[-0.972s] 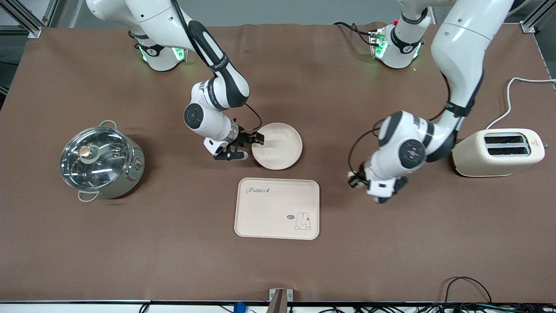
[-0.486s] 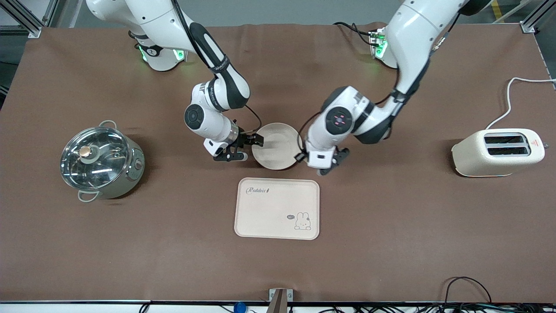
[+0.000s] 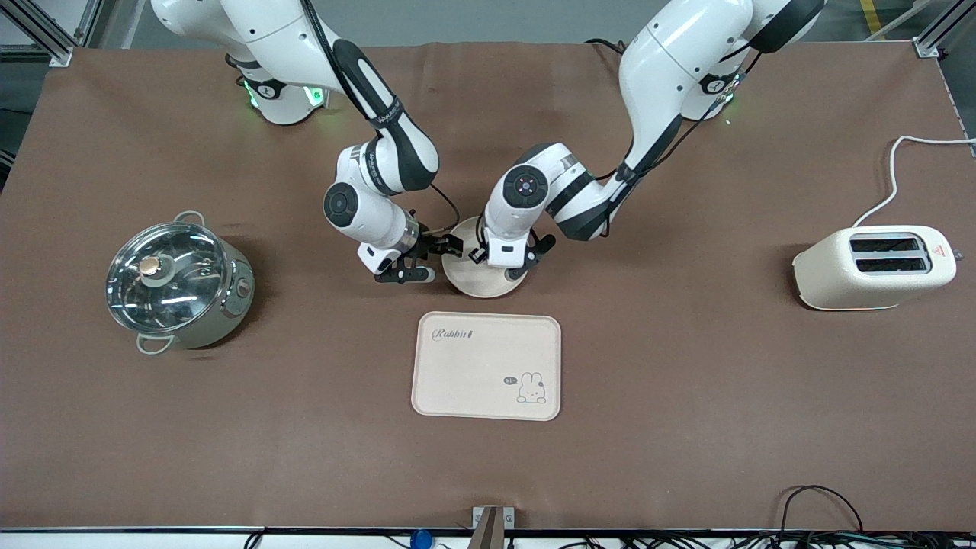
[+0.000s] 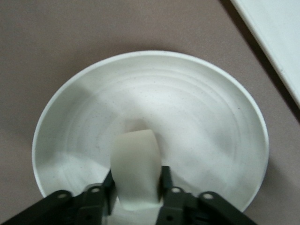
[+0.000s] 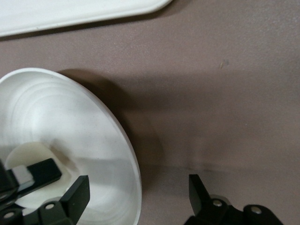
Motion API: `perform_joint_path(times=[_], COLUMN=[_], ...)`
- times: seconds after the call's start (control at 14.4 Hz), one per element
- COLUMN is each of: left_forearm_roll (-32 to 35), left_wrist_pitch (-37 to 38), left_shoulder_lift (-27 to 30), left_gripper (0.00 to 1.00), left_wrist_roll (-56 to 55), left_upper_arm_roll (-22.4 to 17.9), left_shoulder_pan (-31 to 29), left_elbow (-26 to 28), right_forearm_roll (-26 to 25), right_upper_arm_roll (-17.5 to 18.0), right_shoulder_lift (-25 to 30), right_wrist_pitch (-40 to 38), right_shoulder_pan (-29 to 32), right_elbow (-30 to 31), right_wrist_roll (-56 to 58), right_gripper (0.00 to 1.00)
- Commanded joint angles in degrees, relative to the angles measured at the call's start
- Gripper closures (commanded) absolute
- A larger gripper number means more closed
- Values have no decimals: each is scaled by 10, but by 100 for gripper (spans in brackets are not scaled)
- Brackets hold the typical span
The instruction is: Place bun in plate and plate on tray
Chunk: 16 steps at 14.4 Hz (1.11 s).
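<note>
The round cream plate (image 3: 479, 287) lies on the brown table, just farther from the front camera than the tray (image 3: 486, 366). My left gripper (image 3: 505, 267) is over the plate and hides the bun in the front view. In the left wrist view my left gripper (image 4: 136, 180) is letting go of the pale bun (image 4: 134, 164), low over the middle of the plate (image 4: 211, 108). My right gripper (image 5: 138, 194) is open and straddles the rim of the plate (image 5: 70, 122), one finger inside and one outside. The bun (image 5: 28, 157) also shows there. In the front view my right gripper (image 3: 435, 259) is at the plate's edge.
A steel pot with a glass lid (image 3: 175, 286) stands toward the right arm's end of the table. A cream toaster (image 3: 873, 267) with a white cord stands toward the left arm's end. The tray's edge shows in both wrist views (image 4: 276, 37) (image 5: 70, 11).
My left arm has swung from near the toaster to over the plate, carrying the bun. My right gripper has stayed at the plate's rim.
</note>
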<state>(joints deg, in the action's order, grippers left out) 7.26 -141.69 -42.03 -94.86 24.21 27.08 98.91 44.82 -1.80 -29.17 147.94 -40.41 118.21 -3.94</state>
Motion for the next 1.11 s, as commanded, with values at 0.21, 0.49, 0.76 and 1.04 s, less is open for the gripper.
perform_joint_path(times=[0.21, 0.49, 0.76, 1.04], left_forearm_roll=[21, 94, 108, 105], left_wrist_pitch=[38, 174, 256, 348], left_shoulder_lift=[61, 125, 201, 268], left_gripper=[0, 0, 0, 0], left_wrist_roll=[-6, 40, 251, 474], left_upper_arm_roll=[-21, -26, -22, -21], left_shoulder_pan=[-20, -84, -174, -249], left_elbow=[-19, -91, -103, -103], right_forearm_roll=[12, 11, 12, 12], right_upper_arm_roll=[-6, -6, -6, -8], right_shoulder_lift=[-9, -10, -9, 26], right_wrist_pitch=[6, 5, 2, -19], right_shoulder_pan=[-11, -11, -2, 6], right_elbow=[-10, -11, -11, -23], right_wrist_roll=[2, 4, 8, 4], right_gripper=[25, 100, 100, 100])
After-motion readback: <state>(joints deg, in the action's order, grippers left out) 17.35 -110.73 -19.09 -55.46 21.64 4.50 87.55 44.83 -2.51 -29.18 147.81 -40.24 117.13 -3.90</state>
